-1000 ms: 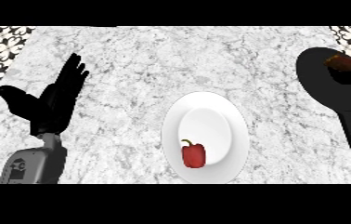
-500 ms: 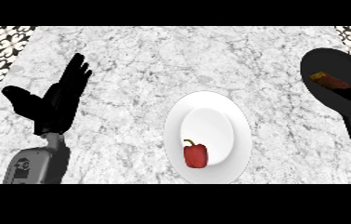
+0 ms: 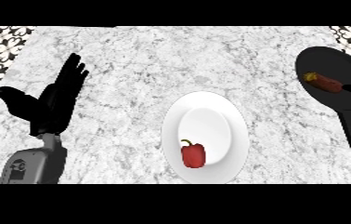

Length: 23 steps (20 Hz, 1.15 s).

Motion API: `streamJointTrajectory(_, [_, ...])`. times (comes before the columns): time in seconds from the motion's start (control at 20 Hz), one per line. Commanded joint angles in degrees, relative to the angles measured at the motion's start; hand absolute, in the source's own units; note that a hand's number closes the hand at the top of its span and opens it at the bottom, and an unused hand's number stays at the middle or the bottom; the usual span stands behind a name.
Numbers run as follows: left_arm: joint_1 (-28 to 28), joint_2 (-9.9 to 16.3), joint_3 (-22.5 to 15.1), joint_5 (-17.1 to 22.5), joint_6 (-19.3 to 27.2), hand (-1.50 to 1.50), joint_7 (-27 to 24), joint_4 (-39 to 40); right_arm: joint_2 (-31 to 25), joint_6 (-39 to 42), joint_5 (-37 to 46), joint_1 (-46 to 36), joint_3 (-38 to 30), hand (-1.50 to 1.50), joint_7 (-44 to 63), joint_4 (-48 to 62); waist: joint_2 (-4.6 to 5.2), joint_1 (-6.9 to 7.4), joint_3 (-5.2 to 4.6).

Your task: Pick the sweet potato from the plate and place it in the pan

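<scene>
We are finding the sweet potato (image 3: 322, 82) lying in the pan (image 3: 322, 60); the red pepper (image 3: 193, 154) is occupying the plate (image 3: 233, 125). Left hand (image 3: 53, 102) is resting, fingers released; we are advising no regrasp.

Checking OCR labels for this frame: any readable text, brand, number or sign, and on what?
None readable. The white plate, red bell pepper, sweet potato, black pan and marble counter carry no writing.
A small round mark shows on the grey left forearm; too blurred to read.
The left hand rests open at the left and bears no marking.
</scene>
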Motion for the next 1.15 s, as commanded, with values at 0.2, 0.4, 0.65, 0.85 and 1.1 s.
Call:
streamJointTrajectory(0.2, [3.5,-0.4,1.1,0.5,-0.2,0.0,-2.7,-0.7,-9.0,16.5,-12.6,5.4,-11.1,-1.5,-6.9,2.1,-0.47,-1.27,-0.09])
streamJointTrajectory(0.4, [4.1,0.4,0.8,0.6,-0.5,0.0,-0.4,-2.5,-11.0,26.5,-16.7,11.5,-14.1,-1.5,-13.3,3.1,-0.6,-1.46,-0.03])
streamJointTrajectory(0.65, [0.8,-2.3,-0.9,-2.3,2.8,0.0,-0.5,-0.1,-11.8,34.6,-18.2,18.1,-13.6,-1.5,-18.5,2.2,-0.59,-1.84,-0.09])
streamJointTrajectory(0.85, [2.3,0.3,1.2,1.1,-1.6,0.0,-1.0,0.3,-12.8,35.7,-19.8,21.5,-14.0,-1.5,-20.7,1.1,-0.62,-1.36,-0.09])
streamJointTrajectory(1.1, [1.5,-0.7,0.4,-0.2,0.2,0.0,0.4,-0.3,-12.2,35.2,-21.7,23.4,-13.1,-1.5,-20.7,0.3,-0.81,-1.57,-0.14])
